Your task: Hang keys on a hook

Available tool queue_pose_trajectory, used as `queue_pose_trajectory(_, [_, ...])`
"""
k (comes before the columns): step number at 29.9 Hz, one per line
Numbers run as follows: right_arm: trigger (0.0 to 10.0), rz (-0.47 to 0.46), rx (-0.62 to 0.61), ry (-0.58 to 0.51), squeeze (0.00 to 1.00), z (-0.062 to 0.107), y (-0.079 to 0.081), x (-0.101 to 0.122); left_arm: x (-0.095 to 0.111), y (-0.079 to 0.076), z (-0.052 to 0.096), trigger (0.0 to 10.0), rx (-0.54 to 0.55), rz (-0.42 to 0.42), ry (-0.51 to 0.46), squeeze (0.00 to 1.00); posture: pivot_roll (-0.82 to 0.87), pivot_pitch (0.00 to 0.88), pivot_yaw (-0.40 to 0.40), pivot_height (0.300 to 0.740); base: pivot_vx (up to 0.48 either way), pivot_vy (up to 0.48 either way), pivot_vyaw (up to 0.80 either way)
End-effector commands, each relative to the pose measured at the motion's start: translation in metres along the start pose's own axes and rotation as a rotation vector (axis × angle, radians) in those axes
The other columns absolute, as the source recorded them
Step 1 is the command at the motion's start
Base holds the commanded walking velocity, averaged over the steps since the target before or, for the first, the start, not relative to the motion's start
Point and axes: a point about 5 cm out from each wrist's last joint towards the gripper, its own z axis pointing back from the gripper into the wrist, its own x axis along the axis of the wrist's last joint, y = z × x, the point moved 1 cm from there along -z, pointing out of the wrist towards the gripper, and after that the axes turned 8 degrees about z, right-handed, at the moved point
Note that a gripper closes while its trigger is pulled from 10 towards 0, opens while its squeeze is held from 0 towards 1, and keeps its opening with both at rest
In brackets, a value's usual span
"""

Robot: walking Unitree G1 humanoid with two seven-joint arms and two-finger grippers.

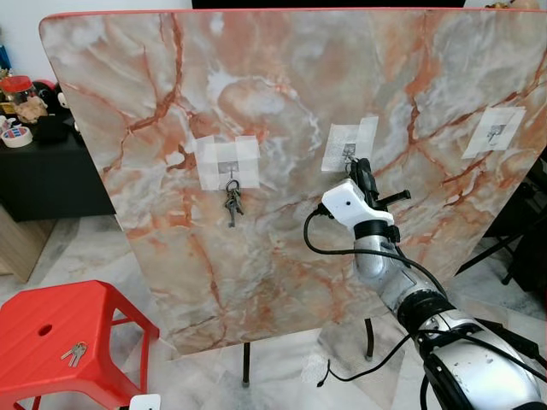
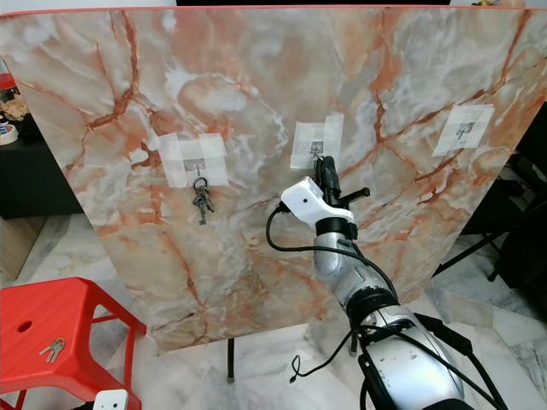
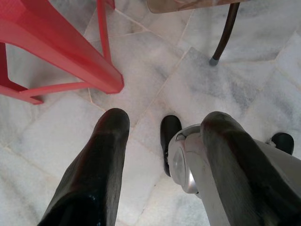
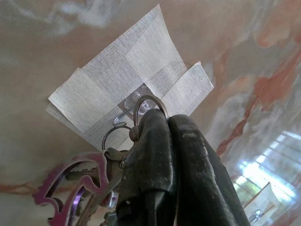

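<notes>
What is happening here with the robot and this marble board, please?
The right gripper is shut on a key ring with a purple tag, holding it up at the middle hook taped to the upright marble board. One bunch of keys hangs on the left hook. Another set of keys lies on the red stool. The left gripper hangs open over the floor.

We count: taped hooks on marble board (image 1: 282, 102), three: left (image 1: 229, 165), middle (image 1: 349, 150), right (image 1: 496, 131). Key bunches, three: one hanging (image 1: 232, 203), one on red stool (image 1: 73, 352), one held (image 4: 94, 188). Stool (image 1: 34, 320), one.
</notes>
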Motion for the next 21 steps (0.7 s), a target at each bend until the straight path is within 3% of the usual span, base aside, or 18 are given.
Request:
queue_pose_trajectory(1, [10.0,-0.015,-0.015,-0.003,0.0,-0.0072,-0.0055,0.0043,-0.0033,0.0,0.0006,10.0,0.006,0.005,0.016,0.0,0.08,0.0,-0.066,0.74,0.0,0.0,0.0])
queue_pose_trajectory(21, [10.0,-0.023,0.106,0.03,0.0,-0.0103,0.0032,0.0067,-0.0032,0.0,0.0007,10.0,0.006,0.008,0.014,0.0,0.08,0.0,-0.069,0.74,0.0,0.0,0.0])
